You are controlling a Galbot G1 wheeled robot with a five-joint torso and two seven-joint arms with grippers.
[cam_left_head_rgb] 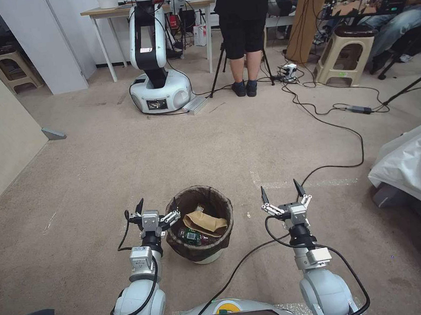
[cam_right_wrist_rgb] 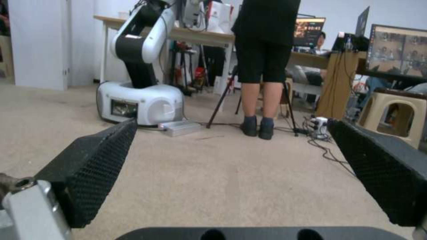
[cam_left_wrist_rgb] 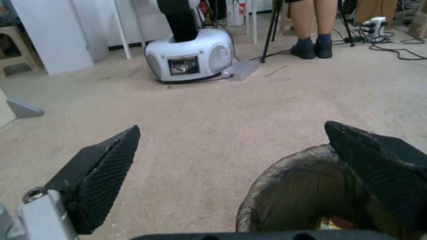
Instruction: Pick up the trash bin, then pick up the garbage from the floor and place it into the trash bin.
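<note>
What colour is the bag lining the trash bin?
Dark brown bag, folded over the white trash bin; clearest in the head view.

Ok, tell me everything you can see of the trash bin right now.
The trash bin is a small round white bucket, lined with a dark brown bag folded over its rim. It stands upright on the carpet between the arms. Inside lie a brown paper bag and colourful wrappers. The open left claw sits at its rim, one finger over the opening.
</note>
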